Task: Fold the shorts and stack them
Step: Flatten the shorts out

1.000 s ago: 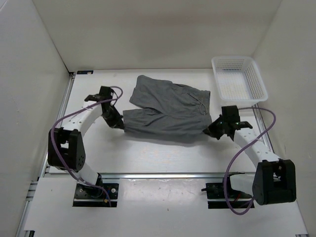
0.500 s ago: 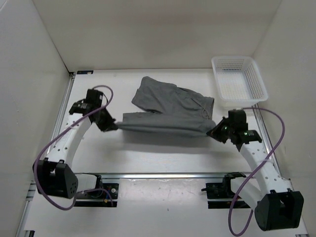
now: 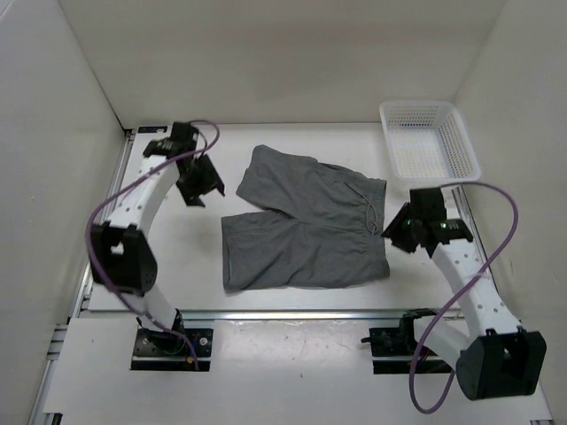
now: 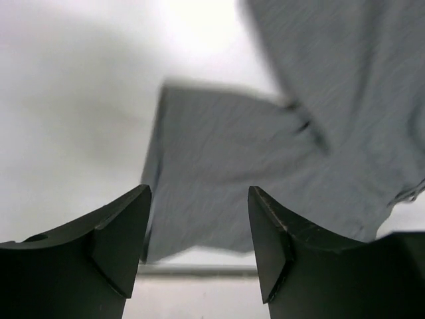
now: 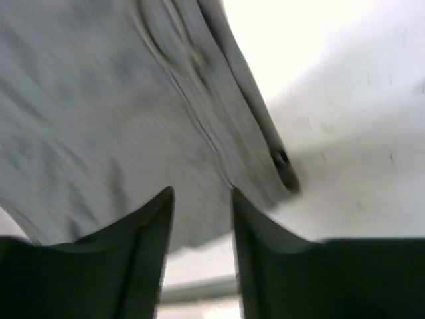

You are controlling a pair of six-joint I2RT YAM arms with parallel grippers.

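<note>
While the grey shorts [image 3: 301, 226] lie spread flat in the middle of the table [image 3: 177, 266], legs to the left and waistband to the right, the left gripper [image 3: 202, 184] hovers off their far-left corner, fingers wide and empty. The right gripper [image 3: 390, 230] sits just beside the waistband, fingers apart and seemingly holding nothing, though its wrist view is blurred.

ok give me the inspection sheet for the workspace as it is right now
surface: white table, no spills seen
job's things: grey shorts spread flat mid-table, unfolded, drawstring at the right
clutter: white mesh basket at the far right corner, apart from the shorts
grippers: left gripper open, holding nothing, left of the shorts; right gripper open, holding nothing, by their right edge
cables: purple cables loop along each arm, off the cloth
surroundings: white walls on three sides
</note>
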